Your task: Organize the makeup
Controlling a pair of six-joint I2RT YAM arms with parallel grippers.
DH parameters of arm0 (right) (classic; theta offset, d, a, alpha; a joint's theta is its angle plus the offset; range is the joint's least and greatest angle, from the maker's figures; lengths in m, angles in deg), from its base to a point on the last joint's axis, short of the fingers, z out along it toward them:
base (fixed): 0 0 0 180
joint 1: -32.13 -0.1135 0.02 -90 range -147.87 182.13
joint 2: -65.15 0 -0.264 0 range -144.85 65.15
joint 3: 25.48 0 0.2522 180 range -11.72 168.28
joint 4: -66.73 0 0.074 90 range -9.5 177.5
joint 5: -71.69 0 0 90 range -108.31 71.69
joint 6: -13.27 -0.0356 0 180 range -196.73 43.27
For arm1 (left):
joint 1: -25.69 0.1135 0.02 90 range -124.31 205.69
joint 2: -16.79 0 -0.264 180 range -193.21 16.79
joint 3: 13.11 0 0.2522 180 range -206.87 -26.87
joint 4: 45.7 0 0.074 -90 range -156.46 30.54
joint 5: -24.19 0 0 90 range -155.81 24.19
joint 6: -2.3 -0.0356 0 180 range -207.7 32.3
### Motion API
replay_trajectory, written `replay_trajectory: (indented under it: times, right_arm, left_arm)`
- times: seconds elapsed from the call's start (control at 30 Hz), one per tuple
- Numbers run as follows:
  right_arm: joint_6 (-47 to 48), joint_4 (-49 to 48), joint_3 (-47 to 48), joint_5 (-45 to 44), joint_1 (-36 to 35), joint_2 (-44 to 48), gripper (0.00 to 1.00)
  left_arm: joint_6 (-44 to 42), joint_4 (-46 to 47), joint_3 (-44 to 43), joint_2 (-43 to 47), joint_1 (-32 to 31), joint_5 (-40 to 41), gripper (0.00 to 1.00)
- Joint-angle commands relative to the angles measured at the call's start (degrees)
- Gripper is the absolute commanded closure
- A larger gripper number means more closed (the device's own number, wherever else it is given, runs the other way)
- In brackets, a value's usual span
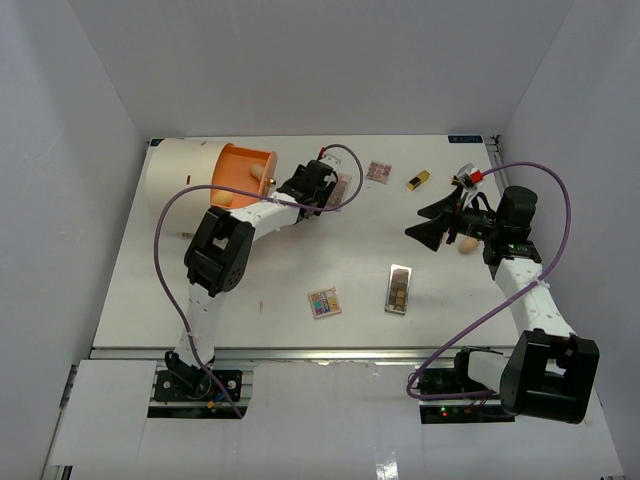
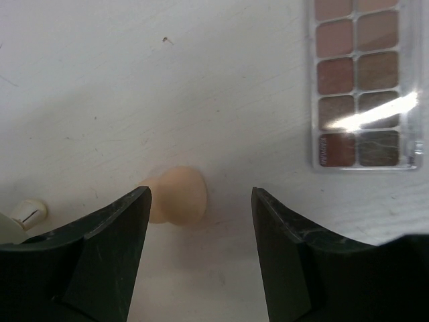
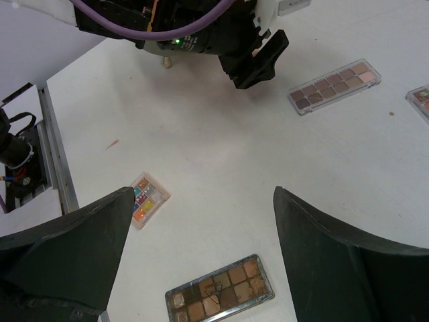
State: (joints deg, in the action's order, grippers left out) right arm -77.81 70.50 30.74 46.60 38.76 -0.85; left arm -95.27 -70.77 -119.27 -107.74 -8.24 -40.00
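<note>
Makeup lies scattered over the white desk (image 1: 270, 270). One tan egg-shaped sponge (image 2: 175, 196) rests on the desk just ahead of the left pincer (image 2: 201, 248), in line with the gap between its fingers, which stand apart and grip nothing. A long brown eyeshadow palette (image 2: 365, 80) lies flat to the right of that sponge, clear of it. The cream cylinder with orange front (image 1: 215, 175) stands close on the left side of this pincer. A small palette (image 1: 378, 171) and a gold-black lipstick (image 1: 418, 180) lie toward the far edge. At mid-desk a multicoloured palette (image 3: 149, 199) and a dark brown palette (image 3: 220, 292) lie apart, uncovered. The right pincer (image 3: 204, 201) hangs above the desk near them, fingers wide apart, empty. A second tan sponge (image 1: 465, 243) lies beside the right wrist.
</note>
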Motion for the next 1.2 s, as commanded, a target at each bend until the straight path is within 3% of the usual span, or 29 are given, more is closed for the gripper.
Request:
replay_trajectory:
  times: [0.0,0.23,0.43,0.63,0.8,1.17]
  right_arm:
    - [0.73,-0.37,0.14,1.10,0.05,-0.06,0.10]
    - [0.73,-0.37,0.17,1.01,0.05,-0.18,0.10]
    - [0.73,-0.37,0.08,0.93,0.05,0.35,0.10]
    - [0.73,-0.37,0.08,0.93,0.05,0.63,0.10]
    - [0.65,-0.37,0.17,0.84,0.13,0.69,0.10]
    - [0.73,-0.37,-0.01,0.61,0.13,0.87,0.10]
  left_arm:
    - [-1.73,-0.69,-3.21,-1.52,1.08,3.37,0.28]
    - [-2.04,-1.32,-3.22,-1.69,1.41,2.91,0.34]
    - [-0.67,-2.76,-2.04,-1.22,1.49,1.07,0.67]
    - [0.09,-3.22,-0.33,1.30,1.41,-0.94,0.84]
    - [2.36,-3.80,0.98,6.83,0.72,-7.43,0.98]
    - [10.43,-4.64,6.96,23.08,-2.46,-21.12,1.00]
